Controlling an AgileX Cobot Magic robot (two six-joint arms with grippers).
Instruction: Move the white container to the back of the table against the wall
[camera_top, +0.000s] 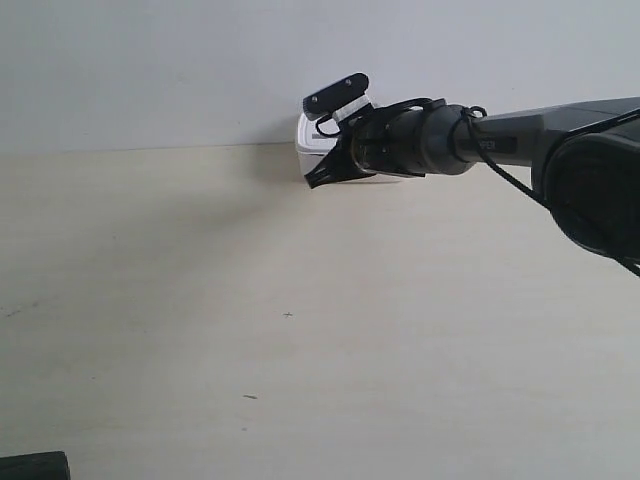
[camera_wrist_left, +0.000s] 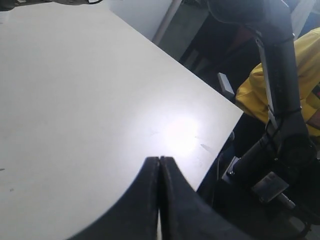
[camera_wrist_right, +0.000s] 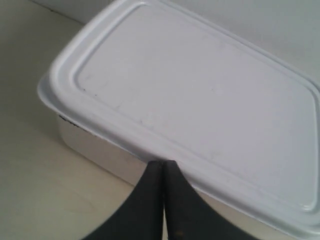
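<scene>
The container (camera_top: 308, 145) (camera_wrist_right: 200, 95) sits on the table (camera_top: 300, 330) (camera_wrist_right: 30, 165) right at the foot of the wall (camera_top: 150, 60) (camera_wrist_right: 260, 20), lid on and lying flat. Its far long side runs along the wall (whether the two actually touch cannot be told).

The right gripper (camera_top: 322, 176) (camera_wrist_right: 163, 162) is at the container's side facing away from the wall. Its two dark fingers are pressed together with nothing between them, and their tips meet the rim of the lid near the middle of that long side. In the exterior view, this arm reaches in toward the wall from the view's right.

The left gripper (camera_wrist_left: 159, 159) is also closed and empty, its fingers meeting in a thin seam. It hangs over bare table (camera_wrist_left: 90, 100), well away from the wall.
</scene>
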